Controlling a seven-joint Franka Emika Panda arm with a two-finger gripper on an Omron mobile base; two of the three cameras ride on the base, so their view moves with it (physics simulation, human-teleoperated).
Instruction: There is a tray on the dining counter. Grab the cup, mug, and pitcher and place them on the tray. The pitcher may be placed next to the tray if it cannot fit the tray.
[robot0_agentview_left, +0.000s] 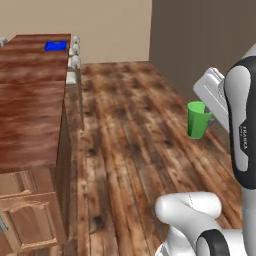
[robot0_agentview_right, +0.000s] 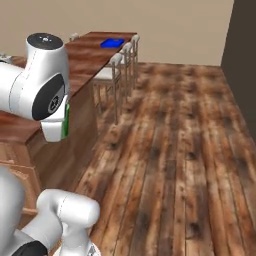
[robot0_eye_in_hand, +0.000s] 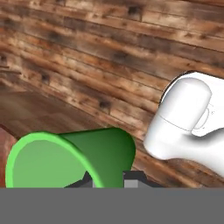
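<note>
Way down the dining counter (robot0_agentview_left: 30, 100), at its far end, sits the tray (robot0_agentview_left: 55, 46), well ahead-left of my gripper (robot0_eye_in_hand: 109, 180) clamped on the cup (robot0_agentview_left: 198, 119).

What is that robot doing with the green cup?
The robot's gripper is shut on the green cup and carries it in the air above the wooden floor. The blue tray waits at the far end of the dining counter, with nothing on it that can be seen from here.
</note>
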